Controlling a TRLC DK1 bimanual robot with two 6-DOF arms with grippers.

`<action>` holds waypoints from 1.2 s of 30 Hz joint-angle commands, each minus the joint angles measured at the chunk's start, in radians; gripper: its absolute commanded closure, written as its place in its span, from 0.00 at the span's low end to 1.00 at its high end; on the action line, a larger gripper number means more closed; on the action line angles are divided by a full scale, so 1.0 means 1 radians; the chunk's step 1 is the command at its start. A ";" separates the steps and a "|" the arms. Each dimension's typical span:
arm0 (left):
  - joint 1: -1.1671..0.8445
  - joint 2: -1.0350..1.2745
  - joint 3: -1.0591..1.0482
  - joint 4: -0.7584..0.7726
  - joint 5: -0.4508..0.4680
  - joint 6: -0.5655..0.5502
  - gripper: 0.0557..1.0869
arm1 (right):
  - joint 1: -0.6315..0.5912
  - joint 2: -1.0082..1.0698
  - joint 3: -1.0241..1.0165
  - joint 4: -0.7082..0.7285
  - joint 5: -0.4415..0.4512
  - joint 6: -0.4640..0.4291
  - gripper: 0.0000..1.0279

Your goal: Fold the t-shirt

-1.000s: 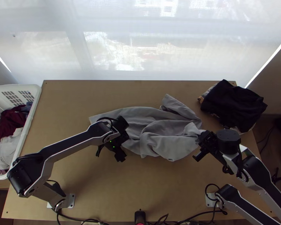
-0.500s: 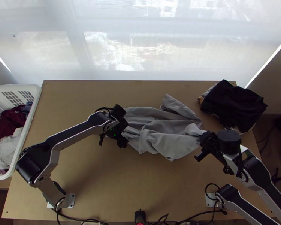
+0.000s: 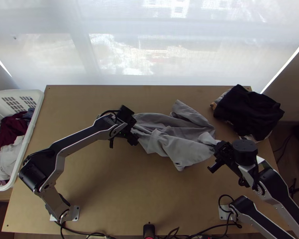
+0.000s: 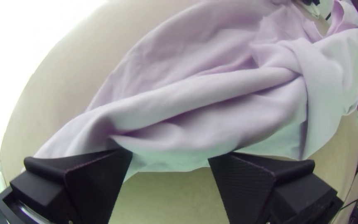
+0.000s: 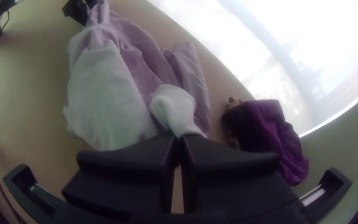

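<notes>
Softness is what the grey t-shirt (image 3: 169, 145) promises: it should handle as something light, limp and not at all fragile, ready to drape and wrinkle at the least tug, with perhaps a little slip between smooth pads. It lies bunched across the middle of the frame on the wooden table (image 3: 109, 199), rumpled in long creases, with a flap (image 3: 189, 113) pointing toward the upper centre. At the shirt's right end, right of centre, the right gripper (image 5: 179, 139) has its fingers pressed together on a pinch of cloth, a pale tuft puffing up just beyond the tips. The left gripper (image 4: 170, 155) is spread wide at the shirt's left end, left of centre, with cloth lying across the gap. Taking hold there would call for a real edge or hem, both layers if they can be had, since a grip on a loose crease would likely only bunch it further; the lower corner, just below centre, might serve too. Which part is sleeve, neck or hem I cannot tell. As for brands, labels or writing, no lettering can be made out on the shirt, nor on the dark garments (image 3: 249, 111) at the upper right.
</notes>
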 commanded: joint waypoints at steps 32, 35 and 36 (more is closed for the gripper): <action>-0.176 -0.226 -0.104 -0.321 0.062 0.020 0.12 | -0.010 -0.047 -0.054 -0.006 0.001 0.013 0.98; -0.174 -0.192 -0.129 -0.270 0.062 0.011 0.12 | -0.010 -0.055 -0.051 -0.006 0.001 0.013 0.97; -0.174 -0.182 -0.130 -0.256 0.062 0.010 0.12 | -0.010 -0.056 -0.051 -0.008 0.001 0.013 0.97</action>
